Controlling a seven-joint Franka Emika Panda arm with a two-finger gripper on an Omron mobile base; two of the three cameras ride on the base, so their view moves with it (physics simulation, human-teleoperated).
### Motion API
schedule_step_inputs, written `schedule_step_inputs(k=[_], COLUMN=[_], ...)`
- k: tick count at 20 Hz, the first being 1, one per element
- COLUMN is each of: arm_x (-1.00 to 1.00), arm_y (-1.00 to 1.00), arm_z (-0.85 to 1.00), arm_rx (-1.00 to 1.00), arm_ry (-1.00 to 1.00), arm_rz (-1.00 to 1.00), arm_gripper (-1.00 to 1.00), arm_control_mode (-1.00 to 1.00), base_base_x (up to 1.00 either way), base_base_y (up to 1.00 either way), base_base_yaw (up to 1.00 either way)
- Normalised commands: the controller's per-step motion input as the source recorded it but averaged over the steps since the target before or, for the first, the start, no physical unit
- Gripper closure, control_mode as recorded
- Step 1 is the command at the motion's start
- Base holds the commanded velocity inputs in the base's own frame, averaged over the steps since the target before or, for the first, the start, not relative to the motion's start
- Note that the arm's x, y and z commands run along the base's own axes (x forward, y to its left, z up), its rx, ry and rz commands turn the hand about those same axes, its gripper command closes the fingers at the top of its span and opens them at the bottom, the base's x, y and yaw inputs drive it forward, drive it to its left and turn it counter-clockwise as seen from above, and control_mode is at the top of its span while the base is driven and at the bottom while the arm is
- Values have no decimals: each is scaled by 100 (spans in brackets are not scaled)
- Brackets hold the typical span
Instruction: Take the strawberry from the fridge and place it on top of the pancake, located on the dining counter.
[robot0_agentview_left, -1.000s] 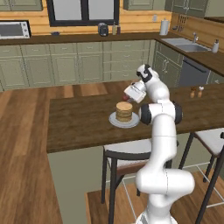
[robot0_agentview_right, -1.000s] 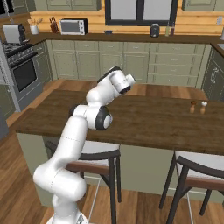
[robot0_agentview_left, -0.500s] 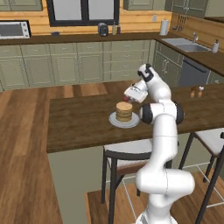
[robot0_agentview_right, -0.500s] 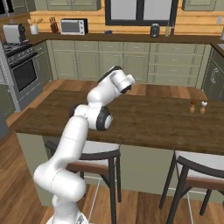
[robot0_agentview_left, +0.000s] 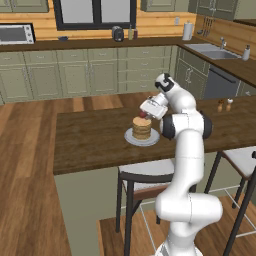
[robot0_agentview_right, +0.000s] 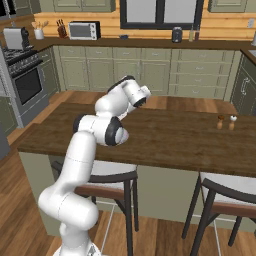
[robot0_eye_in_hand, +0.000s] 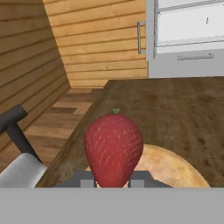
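Observation:
The pancake (robot0_agentview_left: 142, 128) is a tan stack on a round grey plate (robot0_agentview_left: 130, 139) on the dark wooden dining counter (robot0_agentview_left: 90, 140). My gripper (robot0_agentview_left: 144, 114) hovers right above the stack's top, shut on the dark red strawberry (robot0_agentview_left: 143, 114). In the hand view the strawberry (robot0_eye_in_hand: 113, 149) is large between my fingertips, with the pancake's (robot0_eye_in_hand: 175, 168) golden edge just behind and below it. The fridge (robot0_eye_in_hand: 188, 39) stands far off beyond the counter (robot0_eye_in_hand: 175, 105), grey with a bar handle. In the right base view my arm's elbow hides the pancake and hand.
Salt and pepper shakers (robot0_agentview_left: 223, 105) stand on the counter to the right of my arm. Dark-framed stools (robot0_agentview_left: 142, 180) sit under the counter's near edge. One of these stools shows at the hand view's left. Kitchen cabinets (robot0_agentview_left: 90, 75) line the far wall.
The hand has come down and a little left with the strawberry, closer to the top of the pancake stack. The base views have not shifted.

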Motion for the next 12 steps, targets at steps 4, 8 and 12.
schedule_step_inputs(k=[4,8,12], arm_x=[15,0,13], arm_y=[0,-3,-22], arm_z=[-3,-12,-4], arm_rx=[0,0,0], arm_ry=[0,-2,0], arm_rz=[0,0,0], arm_gripper=[100,100,100], arm_control_mode=[-100,-100,-100], base_base_x=[0,0,0], base_base_y=[0,0,0], base_base_yaw=[0,0,0])
